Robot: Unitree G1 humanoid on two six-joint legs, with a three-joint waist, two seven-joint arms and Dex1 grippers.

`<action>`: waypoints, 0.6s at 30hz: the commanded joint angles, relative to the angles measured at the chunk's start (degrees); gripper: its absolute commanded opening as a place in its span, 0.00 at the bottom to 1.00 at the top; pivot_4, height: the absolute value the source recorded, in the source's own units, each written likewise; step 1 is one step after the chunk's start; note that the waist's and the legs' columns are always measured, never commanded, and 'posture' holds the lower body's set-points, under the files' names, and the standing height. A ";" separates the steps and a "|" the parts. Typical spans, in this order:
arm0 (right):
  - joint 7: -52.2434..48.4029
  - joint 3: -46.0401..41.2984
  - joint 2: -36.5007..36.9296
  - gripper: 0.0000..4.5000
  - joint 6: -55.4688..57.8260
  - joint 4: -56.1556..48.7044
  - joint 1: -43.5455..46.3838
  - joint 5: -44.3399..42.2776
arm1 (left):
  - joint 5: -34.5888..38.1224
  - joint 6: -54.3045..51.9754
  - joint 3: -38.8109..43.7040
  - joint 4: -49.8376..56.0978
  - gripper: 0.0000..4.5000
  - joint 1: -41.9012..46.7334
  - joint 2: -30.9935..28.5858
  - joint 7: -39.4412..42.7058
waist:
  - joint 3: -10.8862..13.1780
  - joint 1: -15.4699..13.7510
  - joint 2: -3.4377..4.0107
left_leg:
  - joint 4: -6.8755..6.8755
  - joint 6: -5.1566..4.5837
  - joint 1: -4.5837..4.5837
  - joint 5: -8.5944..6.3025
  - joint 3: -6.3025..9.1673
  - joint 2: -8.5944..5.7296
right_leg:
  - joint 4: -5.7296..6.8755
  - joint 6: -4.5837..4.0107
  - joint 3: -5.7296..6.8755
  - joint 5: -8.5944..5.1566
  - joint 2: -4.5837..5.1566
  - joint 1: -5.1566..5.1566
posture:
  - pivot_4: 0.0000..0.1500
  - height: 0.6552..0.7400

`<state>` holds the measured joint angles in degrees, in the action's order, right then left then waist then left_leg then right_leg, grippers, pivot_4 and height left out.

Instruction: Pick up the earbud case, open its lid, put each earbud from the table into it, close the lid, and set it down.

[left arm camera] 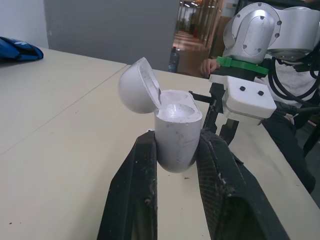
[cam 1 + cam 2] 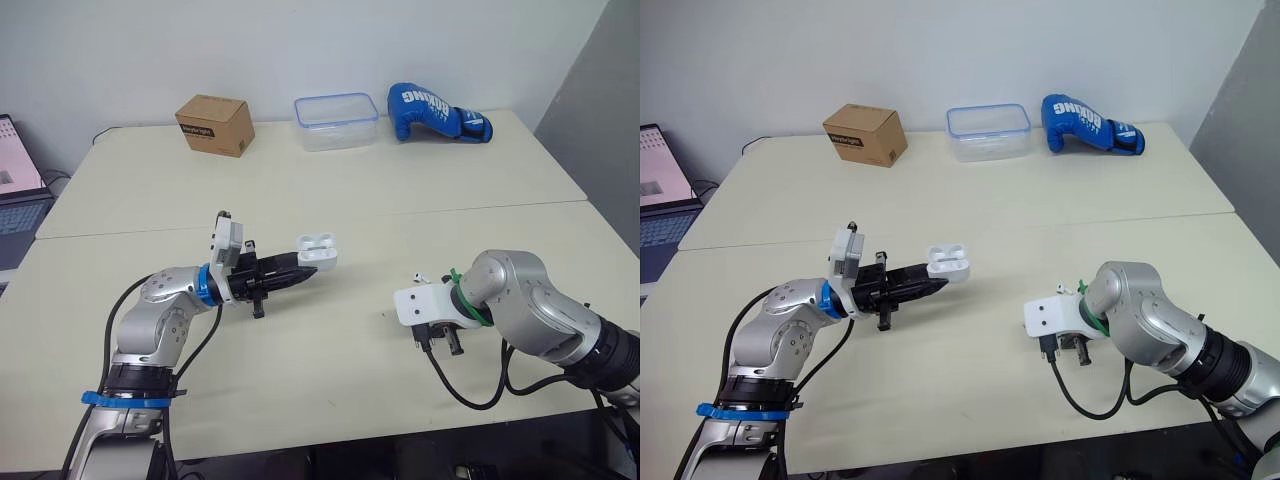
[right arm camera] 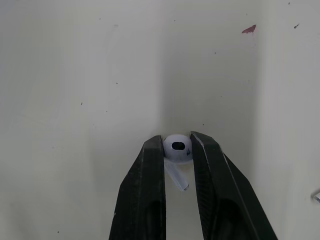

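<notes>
Left gripper (image 2: 305,272) is clamping the case (image 1: 176,131) above the table (image 2: 300,370), its lid (image 1: 137,87) swung open and both wells showing. Right gripper (image 3: 177,140), pointing down at the table, is pinching one earbud (image 3: 176,148) by its head. A clear box (image 2: 336,122) is sitting near the far edge.

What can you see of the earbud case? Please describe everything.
The earbud case is small, white and rounded, of glossy plastic. Its domed lid is hinged open and tilted back; the two sockets look empty. It stands upright, clamped by its lower body between the black fingers of the left gripper.
</notes>
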<state>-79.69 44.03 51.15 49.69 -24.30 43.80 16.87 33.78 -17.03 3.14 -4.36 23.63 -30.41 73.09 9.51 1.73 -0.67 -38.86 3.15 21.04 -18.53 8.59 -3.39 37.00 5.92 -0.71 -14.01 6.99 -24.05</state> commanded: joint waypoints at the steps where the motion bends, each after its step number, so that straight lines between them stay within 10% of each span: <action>1: -0.25 -1.11 0.29 0.09 0.54 -1.44 0.73 0.48 | 0.14 1.25 0.37 2.19 0.16 0.15 0.40 -0.33 | 0.00 -0.01 0.00 | 0.00 0.00 0.00 0.00 0.00 0.00 | 0.00 0.00 0.01 0.00 0.00 0.00 | 1.00 0.89; 18: 14.21 -40.18 -20.99 0.09 22.75 -10.42 -12.08 -25.96 | 0.56 3.03 1.26 -1.41 0.16 1.12 2.31 -0.68 | -0.03 -0.15 -0.04 | 0.00 0.00 0.00 0.00 0.06 -0.01 | 0.07 -0.01 0.00 0.00 0.01 -0.01 | 1.00 0.89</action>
<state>-67.60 9.61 32.51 70.54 -31.54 31.97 -5.55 33.54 -14.85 3.27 -5.68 23.47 -28.40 71.97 9.48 1.58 -0.71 -38.86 3.15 21.04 -18.53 8.66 -3.40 37.06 5.91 -0.69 -14.00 7.00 -24.05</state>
